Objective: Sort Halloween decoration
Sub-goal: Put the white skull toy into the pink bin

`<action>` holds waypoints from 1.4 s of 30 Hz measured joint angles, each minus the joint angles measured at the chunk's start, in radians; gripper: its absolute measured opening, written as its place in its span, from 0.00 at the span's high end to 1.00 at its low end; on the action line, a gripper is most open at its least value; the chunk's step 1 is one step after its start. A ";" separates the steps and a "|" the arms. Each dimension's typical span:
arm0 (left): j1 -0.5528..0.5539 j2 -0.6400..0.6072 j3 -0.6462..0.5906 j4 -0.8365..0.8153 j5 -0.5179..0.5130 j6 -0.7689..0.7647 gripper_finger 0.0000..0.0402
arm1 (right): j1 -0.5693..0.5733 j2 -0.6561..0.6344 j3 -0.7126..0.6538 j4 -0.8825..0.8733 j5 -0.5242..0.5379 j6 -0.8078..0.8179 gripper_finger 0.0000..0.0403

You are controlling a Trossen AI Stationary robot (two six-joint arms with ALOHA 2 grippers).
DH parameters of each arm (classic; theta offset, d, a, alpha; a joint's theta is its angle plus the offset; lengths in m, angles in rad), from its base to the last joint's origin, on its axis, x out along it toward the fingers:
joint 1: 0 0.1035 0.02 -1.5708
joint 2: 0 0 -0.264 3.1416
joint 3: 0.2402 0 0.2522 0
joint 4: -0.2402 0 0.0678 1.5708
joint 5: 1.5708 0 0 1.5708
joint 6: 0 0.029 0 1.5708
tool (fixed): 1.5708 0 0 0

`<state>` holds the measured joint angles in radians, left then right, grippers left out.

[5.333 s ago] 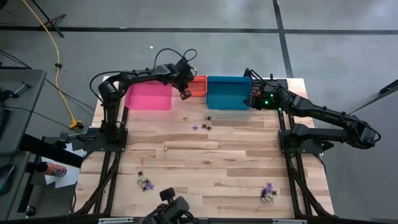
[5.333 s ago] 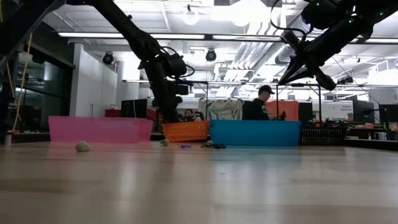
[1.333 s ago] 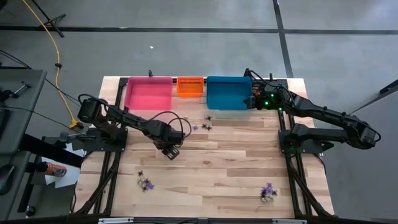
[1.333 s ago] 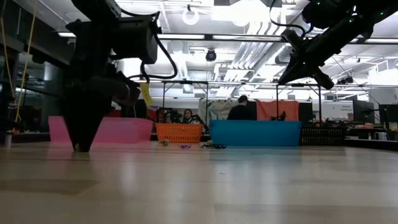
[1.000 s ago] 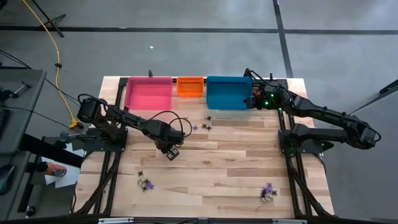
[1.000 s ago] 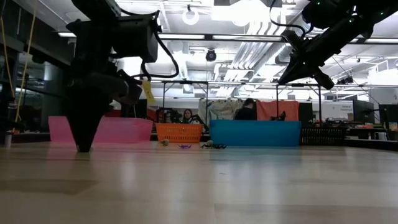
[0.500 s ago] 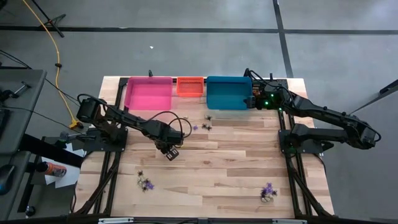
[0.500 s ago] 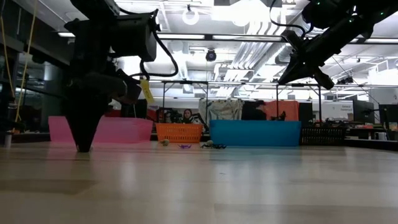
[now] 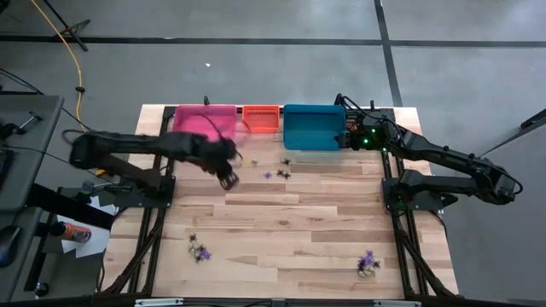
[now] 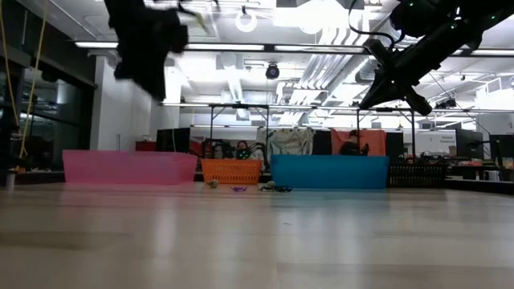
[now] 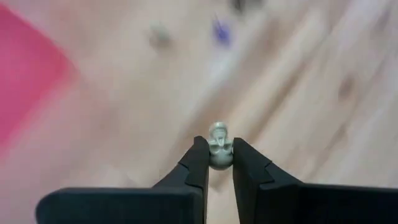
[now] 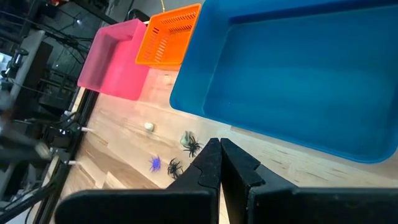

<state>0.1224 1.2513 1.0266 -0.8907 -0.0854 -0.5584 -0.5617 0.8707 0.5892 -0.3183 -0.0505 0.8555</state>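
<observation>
My left gripper (image 9: 229,179) hangs above the table just in front of the pink bin (image 9: 205,128), shut on a pale whitish skull-like trinket (image 11: 219,135); the low view shows the gripper high up (image 10: 148,76). My right gripper (image 12: 219,163) is shut and empty, raised by the blue bin's (image 9: 313,126) right end (image 9: 345,136). Purple and black trinkets (image 9: 281,173) and a pale one (image 9: 254,161) lie on the table before the bins. More trinkets lie near the front left (image 9: 199,250) and front right (image 9: 368,263). My left gripper pinches the pale trinket's lower part (image 11: 219,158) between its two fingertips (image 11: 200,155); its upper part sticks out beyond them. The fingers come from above, pointing down. The trinket is lifted clear of the table.
The pink, orange (image 9: 262,118) and blue bins stand in a row along the far edge, with a black bin (image 10: 418,175) to the blue bin's right. The wooden table (image 9: 299,222) shows bare boards across its middle. A person (image 10: 351,144) stands in the room behind.
My left gripper stood with its tips down on the table; it has risen high, carrying the pale trinket, and gone toward the far edge, toward the pink bin. The trinket is lifted clear of the table.
</observation>
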 joint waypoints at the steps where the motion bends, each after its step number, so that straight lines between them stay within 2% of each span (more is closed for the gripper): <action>1: 0.025 -0.046 0.003 0.001 -0.049 0.008 0.94 | 0.000 0.000 0.000 0.000 0.000 0.000 1.00; 6: 0.182 -0.222 0.002 -0.001 -0.311 0.013 0.94 | 0.000 0.000 0.000 0.000 0.025 0.015 1.00; 9: 0.321 -0.252 0.002 0.005 -0.342 0.021 0.94 | 0.000 0.000 0.000 0.000 0.048 0.035 1.00; 15: 0.568 -0.166 0.019 0.004 -0.280 0.141 0.94 | 0.000 0.000 0.000 0.000 0.050 0.045 1.00; 22: 0.726 -0.021 0.120 0.030 -0.247 0.178 0.94 | 0.000 0.000 0.000 0.000 0.050 0.045 1.00; 25: 0.758 0.041 0.117 0.027 -0.223 0.175 0.94 | 0.000 0.000 0.000 0.001 0.051 0.045 1.00; 29: 0.766 0.147 0.096 0.000 -0.138 0.142 0.94 | 0.000 0.000 0.000 0.000 0.053 0.043 1.00; 33: 0.765 0.243 0.051 0.016 -0.118 0.104 0.94 | 0.000 0.000 0.000 0.000 0.073 0.042 1.00; 35: 0.772 0.284 0.030 0.021 -0.076 0.092 0.94 | 0.000 0.000 0.000 0.000 0.073 0.042 1.00; 42: 0.806 0.407 0.015 0.041 -0.025 0.091 0.94 | 0.000 0.000 0.000 0.000 0.101 0.026 1.00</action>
<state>0.9285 1.6581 1.0412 -0.8499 -0.1106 -0.4675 -0.5621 0.8707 0.5892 -0.3181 0.0501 0.8818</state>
